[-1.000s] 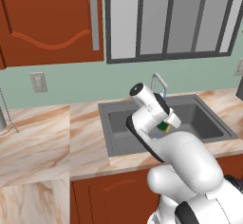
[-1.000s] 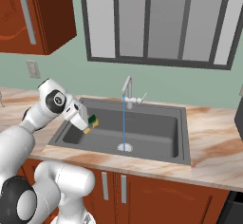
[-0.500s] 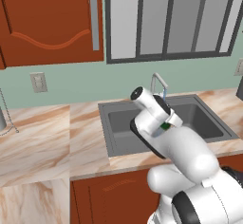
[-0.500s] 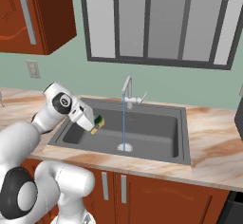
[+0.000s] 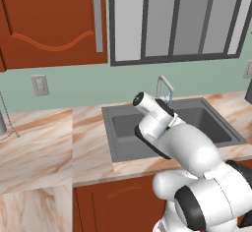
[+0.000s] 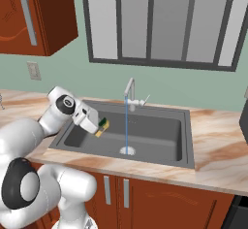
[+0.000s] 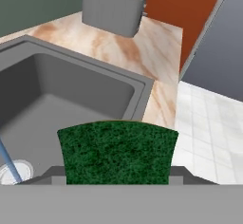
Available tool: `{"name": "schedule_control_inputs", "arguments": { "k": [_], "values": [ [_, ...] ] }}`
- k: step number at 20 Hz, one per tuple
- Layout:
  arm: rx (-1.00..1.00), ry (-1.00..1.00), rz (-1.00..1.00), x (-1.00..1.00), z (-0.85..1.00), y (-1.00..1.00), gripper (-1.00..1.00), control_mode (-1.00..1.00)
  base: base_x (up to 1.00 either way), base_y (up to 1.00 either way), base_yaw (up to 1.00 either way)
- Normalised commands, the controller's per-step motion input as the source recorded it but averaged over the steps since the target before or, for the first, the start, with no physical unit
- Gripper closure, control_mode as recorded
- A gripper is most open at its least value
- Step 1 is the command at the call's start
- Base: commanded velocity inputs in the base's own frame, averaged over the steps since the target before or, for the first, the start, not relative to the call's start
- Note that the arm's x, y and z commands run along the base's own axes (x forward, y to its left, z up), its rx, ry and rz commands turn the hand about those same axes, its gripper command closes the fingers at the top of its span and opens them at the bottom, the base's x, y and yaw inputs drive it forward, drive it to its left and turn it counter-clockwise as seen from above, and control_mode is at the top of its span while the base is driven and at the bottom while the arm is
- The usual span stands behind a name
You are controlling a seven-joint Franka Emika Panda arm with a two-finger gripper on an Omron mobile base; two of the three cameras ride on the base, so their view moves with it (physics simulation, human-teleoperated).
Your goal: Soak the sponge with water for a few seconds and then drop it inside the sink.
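Left base view: the arm hides most of the gripper over the sink; the tap rises behind.
Right base view: the jaws clench the sponge above the basin's left part, apart from the water falling to the drain.
Hand view: the sponge's green face, with a toaster on the counter beyond

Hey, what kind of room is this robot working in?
A home kitchen, rendered rather than real. There's a sink with water running from the faucet, set in a marble-look counter with red-brown cabinets above, and a toaster nearby.
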Motion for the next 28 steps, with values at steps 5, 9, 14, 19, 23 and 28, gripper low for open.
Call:
{"name": "schedule_control_inputs", "arguments": {
  "k": [5, 9, 14, 19, 23, 28],
  "values": [
    [-0.04, 0.00, -0.04, 0.09, 0.00, -0.05, 1.00, -1.00, 0.00, 0.00, 0.00],
    [-0.02, 0.00, -0.04, 0.09, -0.01, -0.10, 1.00, -1.00, 0.00, 0.00, 0.00],
    [0.00, 0.00, -0.04, 0.07, 0.00, -0.11, 1.00, -1.00, 0.00, 0.00, 0.00],
    [0.00, 0.00, -0.04, 0.08, -0.01, -0.06, 1.00, -1.00, 0.00, 0.00, 0.00],
    [0.00, 0.00, -0.03, 0.08, -0.04, 0.00, 1.00, -1.00, 0.00, 0.00, 0.00],
    [0.00, 0.00, -0.03, 0.10, -0.16, 0.00, 1.00, -1.00, 0.00, 0.00, 0.00]
  ]
}}
